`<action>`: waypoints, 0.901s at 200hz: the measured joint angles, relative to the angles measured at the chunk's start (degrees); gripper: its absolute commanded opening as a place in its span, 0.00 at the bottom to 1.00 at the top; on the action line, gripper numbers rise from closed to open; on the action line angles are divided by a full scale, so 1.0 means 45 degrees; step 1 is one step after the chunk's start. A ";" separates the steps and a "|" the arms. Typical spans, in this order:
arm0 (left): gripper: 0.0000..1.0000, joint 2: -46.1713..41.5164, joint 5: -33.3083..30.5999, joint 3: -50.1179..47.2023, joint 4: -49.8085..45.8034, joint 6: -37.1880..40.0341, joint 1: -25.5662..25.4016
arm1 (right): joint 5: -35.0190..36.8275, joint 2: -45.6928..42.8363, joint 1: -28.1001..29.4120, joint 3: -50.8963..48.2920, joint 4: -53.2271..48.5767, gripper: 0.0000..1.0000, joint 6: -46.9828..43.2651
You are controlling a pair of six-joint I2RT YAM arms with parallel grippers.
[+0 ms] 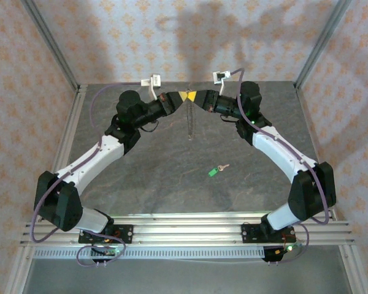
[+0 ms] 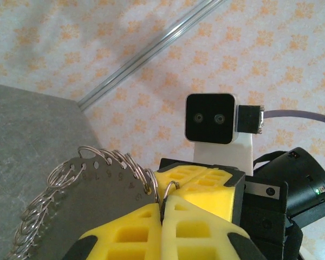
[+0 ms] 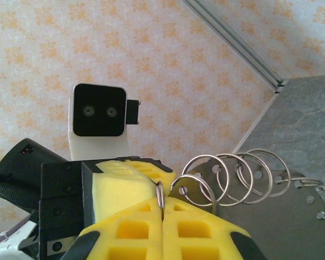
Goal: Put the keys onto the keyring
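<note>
The left end effector (image 1: 181, 97) and right end effector (image 1: 196, 97) are closed tip to tip, raised over the far middle of the tabletop (image 1: 147, 177). The keyring (image 1: 192, 125) is pinched at its rim by both, probably to pry a loop open, and is hung edge-on below them. The green key (image 1: 215, 171) is seen flat on the tabletop, well apart, nearer the right arm. Open room is seen around it, and the frame posts (image 1: 55, 49) are far off.
</note>
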 measured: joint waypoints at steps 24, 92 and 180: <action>0.00 0.0049 -0.0170 0.0015 -0.0010 0.0151 -0.0068 | 0.0015 0.0000 -0.0039 -0.0019 -0.0005 0.00 -0.0005; 0.06 0.0068 -0.0549 0.0097 -0.0379 0.0549 -0.0199 | 0.0112 0.0000 -0.0053 -0.0112 -0.0097 0.00 -0.0005; 0.08 0.0175 -0.0685 0.0097 -0.0423 0.0505 -0.0316 | 0.0112 -0.0005 -0.0073 -0.0355 -0.0039 0.00 -0.0005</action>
